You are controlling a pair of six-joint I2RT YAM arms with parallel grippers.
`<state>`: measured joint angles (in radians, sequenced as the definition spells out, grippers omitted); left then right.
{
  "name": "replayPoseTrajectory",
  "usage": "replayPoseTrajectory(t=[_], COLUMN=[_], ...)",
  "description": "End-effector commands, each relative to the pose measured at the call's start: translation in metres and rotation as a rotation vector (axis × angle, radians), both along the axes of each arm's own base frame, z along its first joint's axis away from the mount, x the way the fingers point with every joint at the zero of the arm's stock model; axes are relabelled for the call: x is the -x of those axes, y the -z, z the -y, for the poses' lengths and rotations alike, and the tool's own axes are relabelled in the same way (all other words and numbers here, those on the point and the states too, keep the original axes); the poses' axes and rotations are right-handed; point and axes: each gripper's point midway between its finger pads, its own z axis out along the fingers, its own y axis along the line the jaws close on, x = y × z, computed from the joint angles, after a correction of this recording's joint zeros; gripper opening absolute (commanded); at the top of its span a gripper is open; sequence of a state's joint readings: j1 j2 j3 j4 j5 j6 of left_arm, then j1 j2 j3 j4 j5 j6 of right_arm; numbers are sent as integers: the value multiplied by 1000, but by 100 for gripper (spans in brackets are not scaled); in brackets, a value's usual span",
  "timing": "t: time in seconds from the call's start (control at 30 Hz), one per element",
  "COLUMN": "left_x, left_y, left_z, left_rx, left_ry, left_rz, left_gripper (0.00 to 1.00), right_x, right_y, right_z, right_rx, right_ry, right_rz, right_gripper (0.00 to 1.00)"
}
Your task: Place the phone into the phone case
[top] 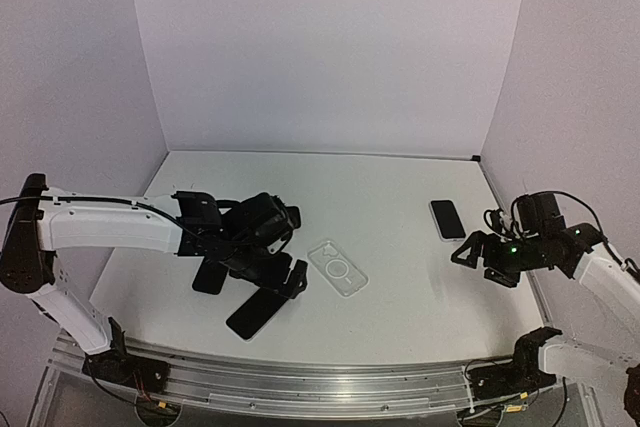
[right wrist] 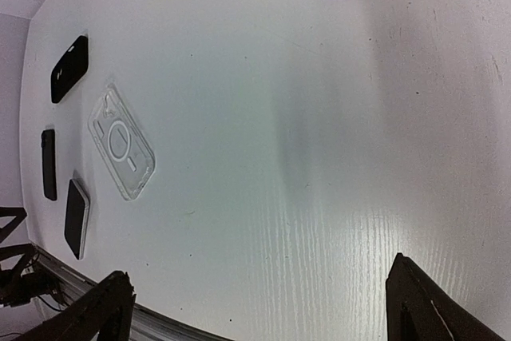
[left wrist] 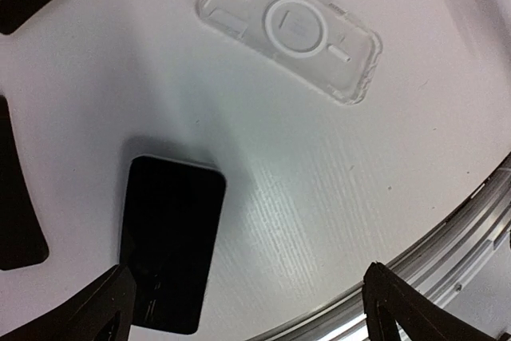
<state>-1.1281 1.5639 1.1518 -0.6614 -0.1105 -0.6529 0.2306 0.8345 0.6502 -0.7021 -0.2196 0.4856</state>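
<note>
Top view: the left hand [top: 272,277] hung open over the counter [top: 400,187] — phone [top: 258,314] at its 6 o'clock, clear case [top: 337,268] at its 3. Left wrist: phone at 7 o'clock, case at 12, lying apart. Right wrist: the right hand [right wrist: 257,277] gaped open — case at 9 o'clock.

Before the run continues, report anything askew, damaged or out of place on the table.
Nothing looks damaged or spilled. The clear case lies flat and empty, the dark phone by the left gripper, a second phone far right. All lie at differing angles, nothing more.
</note>
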Motion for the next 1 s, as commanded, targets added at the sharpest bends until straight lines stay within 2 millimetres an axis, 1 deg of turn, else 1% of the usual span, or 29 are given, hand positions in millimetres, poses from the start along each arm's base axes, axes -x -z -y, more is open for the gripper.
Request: replayPoseTrajectory(t=[0.0,0.13,0.23,0.37,0.63,0.8,0.97], left_x=[3,0,-5,-6,-3,-6,-9], left_y=[38,64,76,87,99,112,117], left_z=[-58,-72,-77,-70,-53,-52,-54], left_rx=[-172,-169,-181,-173,-134,-176,-205], left_ry=[-41,-66,-83,-51,22,22,8], left_rz=[-61,-130,-145,-160,-193,-202,-206], left_gripper=[100,100,100,100,100,100,98], right_x=[1,2,1,1,0,0,0], right_y=[-4,-4,-5,-5,-2,0,0], right_z=[-5,-6,-6,-6,-5,-3,-1], right_rx=[-4,-4,-5,0,10,25,36], right_ry=[-54,-63,-65,-65,-65,-68,-66], right_rz=[15,15,17,19,11,12,20], right_gripper=[98,98,98,98,98,98,98])
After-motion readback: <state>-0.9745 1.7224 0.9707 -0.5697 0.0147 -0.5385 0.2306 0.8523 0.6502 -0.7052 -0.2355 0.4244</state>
